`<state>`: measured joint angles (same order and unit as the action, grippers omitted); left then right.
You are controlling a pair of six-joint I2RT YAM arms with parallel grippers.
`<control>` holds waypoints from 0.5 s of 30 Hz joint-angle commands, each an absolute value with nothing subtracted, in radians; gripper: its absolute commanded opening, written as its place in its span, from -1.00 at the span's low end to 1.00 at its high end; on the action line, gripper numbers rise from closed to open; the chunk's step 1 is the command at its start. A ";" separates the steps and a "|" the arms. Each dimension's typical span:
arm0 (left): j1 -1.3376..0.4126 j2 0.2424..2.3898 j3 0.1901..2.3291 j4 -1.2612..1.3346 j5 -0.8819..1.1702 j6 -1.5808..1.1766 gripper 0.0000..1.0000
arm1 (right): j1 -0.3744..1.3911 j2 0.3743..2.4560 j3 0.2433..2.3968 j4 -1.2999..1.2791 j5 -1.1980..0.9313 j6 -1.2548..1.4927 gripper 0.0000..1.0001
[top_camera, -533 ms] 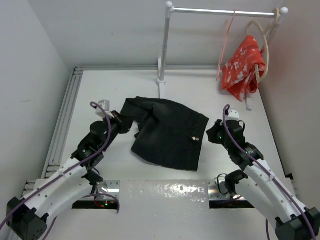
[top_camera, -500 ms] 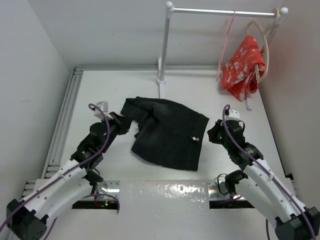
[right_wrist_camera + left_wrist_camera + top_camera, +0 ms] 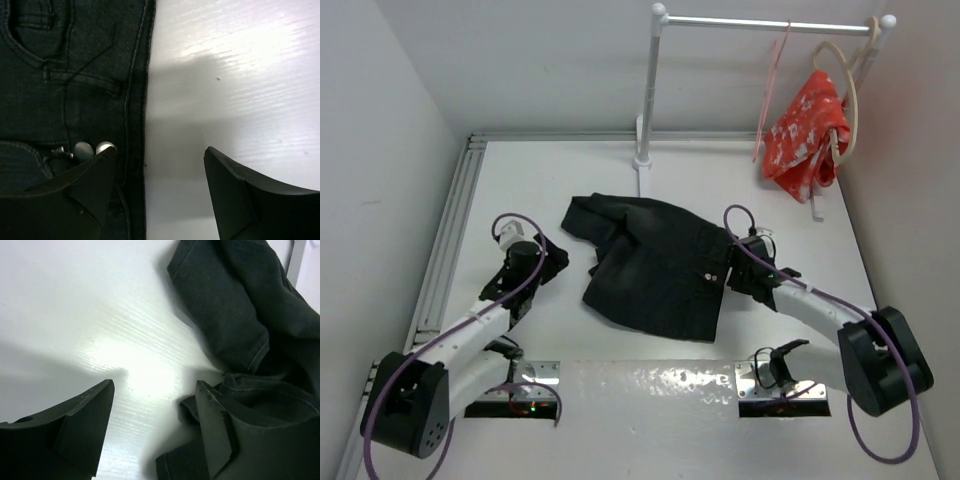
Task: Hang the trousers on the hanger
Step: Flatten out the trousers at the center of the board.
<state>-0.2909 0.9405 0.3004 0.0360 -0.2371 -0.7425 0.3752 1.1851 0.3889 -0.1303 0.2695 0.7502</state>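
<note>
The trousers [image 3: 655,265] lay crumpled on the white desk [image 3: 520,180], about in the middle, between the two arms. They were not on the hanger [image 3: 772,90]. That thin pink-red hanger hung from the white rail [image 3: 770,22] at the far right of the desk, well apart from the trousers. Just to its right a red cloth with white pattern [image 3: 807,135] hung on a thicker beige hanger [image 3: 848,100].

The left claw [image 3: 555,258] was low on the desk at the left edge of the trousers. In the left wrist view this claw [image 3: 155,425] stood wide open and held nothing. Mostly bare desk showed between its fingers. A fold of the dark fabric lay right at its right finger [image 3: 215,435], and it was perhaps touching it, but the view was too dark there to be sure.

The right claw [image 3: 735,272] was at the right edge of the trousers, near the waist. In the right wrist view it [image 3: 160,185] was also wide open with nothing gripped. Its left finger [image 3: 80,190] was over the waist fabric, just beside two small silver buttons [image 3: 95,148]. Its right finger [image 3: 240,195] was over bare desk. The stitched edge of the trousers ran between the two fingers.
</note>
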 commanded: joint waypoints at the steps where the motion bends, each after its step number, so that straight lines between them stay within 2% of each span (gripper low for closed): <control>1: -0.262 1.000 0.317 0.280 -0.131 -0.772 0.34 | 0.364 1.239 0.394 0.050 0.255 0.795 0.39; 12: -0.201 1.397 0.431 0.560 -0.034 -0.851 0.32 | 0.357 1.436 0.440 0.221 0.275 0.821 0.28; 15: -0.198 1.502 0.478 0.555 -0.035 -0.859 0.28 | 0.357 1.434 0.419 0.250 0.290 0.831 0.11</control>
